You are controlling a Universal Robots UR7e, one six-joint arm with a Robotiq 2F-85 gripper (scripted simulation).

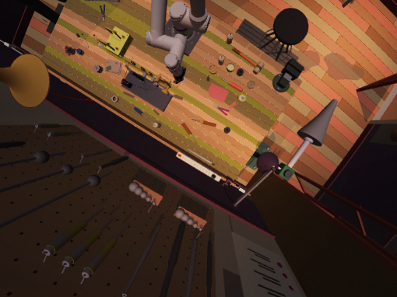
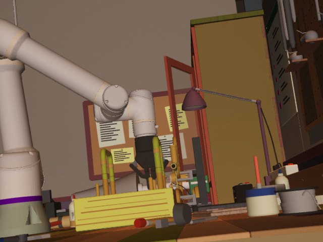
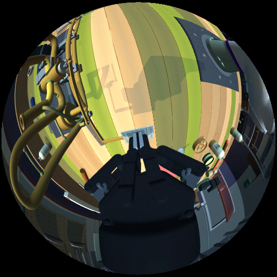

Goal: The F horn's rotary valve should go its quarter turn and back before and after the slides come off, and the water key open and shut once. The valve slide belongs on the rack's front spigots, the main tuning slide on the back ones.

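A small grey ribbed paddle on a thin brass lever [image 3: 137, 134] lies just beyond my fingertips; it belongs to the brass F horn [image 3: 54, 103], whose tubing and round valve casing fill the left of the wrist camera. My gripper [image 3: 139, 144] is closed and holds nothing, hanging beside the horn [image 1: 153, 79] on its dark stand. The yellow rack [image 2: 124, 208] stands on the bench with two U-shaped slides upright on it, a shorter one [image 2: 107, 169] and a taller one [image 2: 157, 161]. Which spigots each sits on I cannot tell.
A white tub with a blue lid [image 2: 261, 201] and a grey reel [image 2: 297, 200] stand at the bench's right. Small spools, pliers [image 1: 222, 110], a red cloth [image 1: 218, 92] and screwdrivers lie scattered right of the horn. My arm's base [image 2: 18, 182] stands left of the rack.
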